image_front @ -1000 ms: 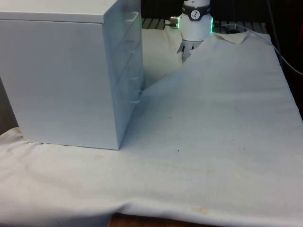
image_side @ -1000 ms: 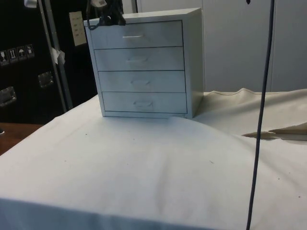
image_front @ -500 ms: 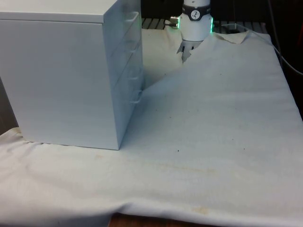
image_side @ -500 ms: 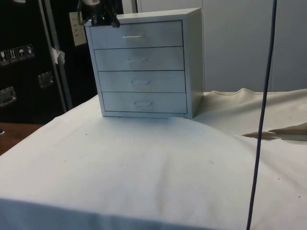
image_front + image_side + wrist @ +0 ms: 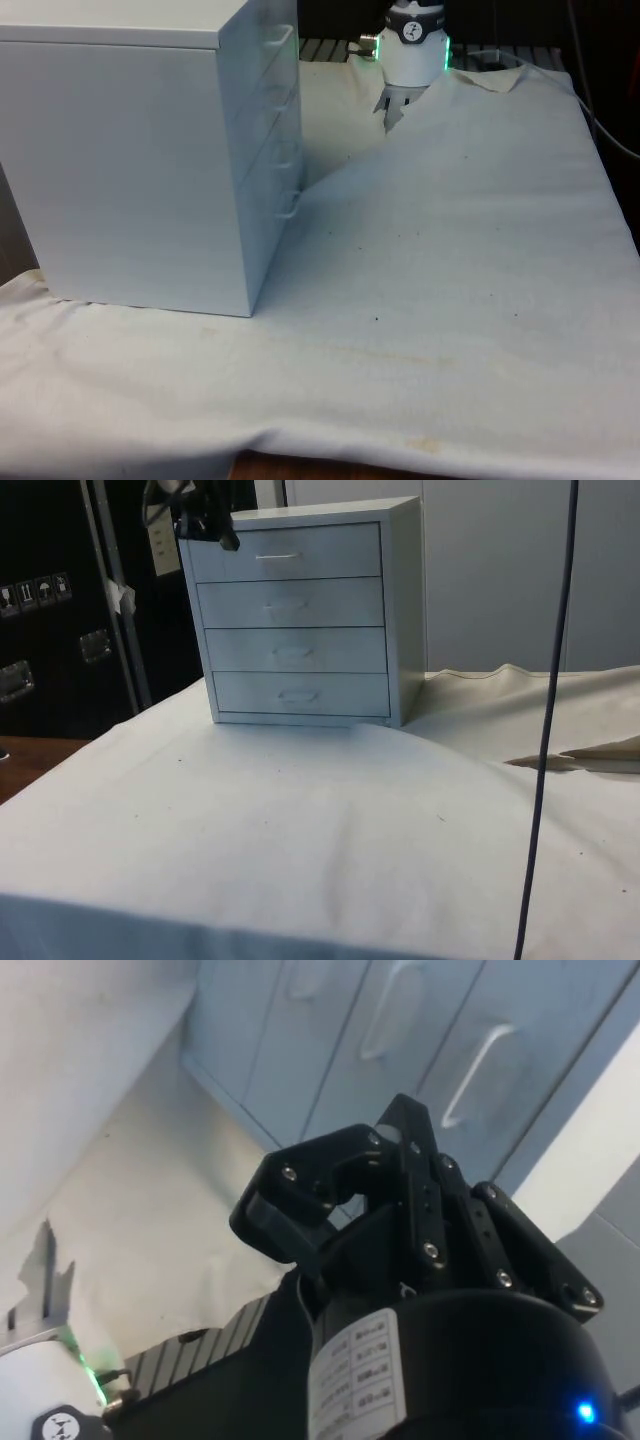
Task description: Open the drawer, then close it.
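Four drawers shut on chest (image 5: 300,620) | gripper (image 5: 205,520) up at 10 o'clock of top handle (image 5: 276,555), off it, prob lining up to pull | fingers: can't tell open/closed | cloth (image 5: 300,840) bare.

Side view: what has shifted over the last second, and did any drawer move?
The end effector drifted toward the side view's left, away from the top drawer, and slightly lower beside the chest of drawers. It holds nothing. All four drawers stayed shut, and the chest and white cloth are unmoved.
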